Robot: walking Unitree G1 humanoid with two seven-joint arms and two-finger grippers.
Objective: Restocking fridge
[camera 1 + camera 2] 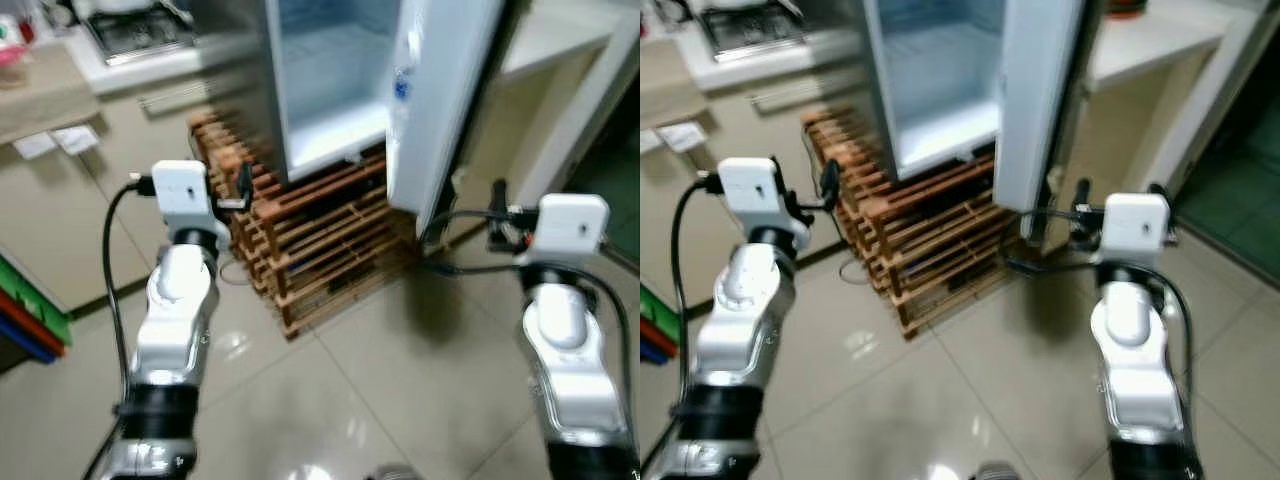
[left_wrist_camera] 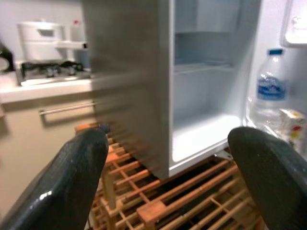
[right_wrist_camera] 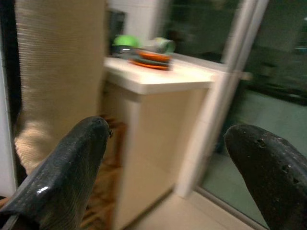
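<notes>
We stand before the open fridge [image 1: 330,90], which sits on a wooden rack [image 1: 320,240] ahead, its door [image 1: 440,100] swung right. Our left gripper [image 2: 168,182] faces its empty inside, fingers wide and holding nothing; our right gripper [image 3: 165,177], equally wide, points right of the door.

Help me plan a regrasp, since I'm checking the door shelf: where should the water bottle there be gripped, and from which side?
Grip the water bottle around its labelled body, coming straight in from the open front: it stands upright in the fridge door shelf, a carton close beside it. This is a judgement.
</notes>
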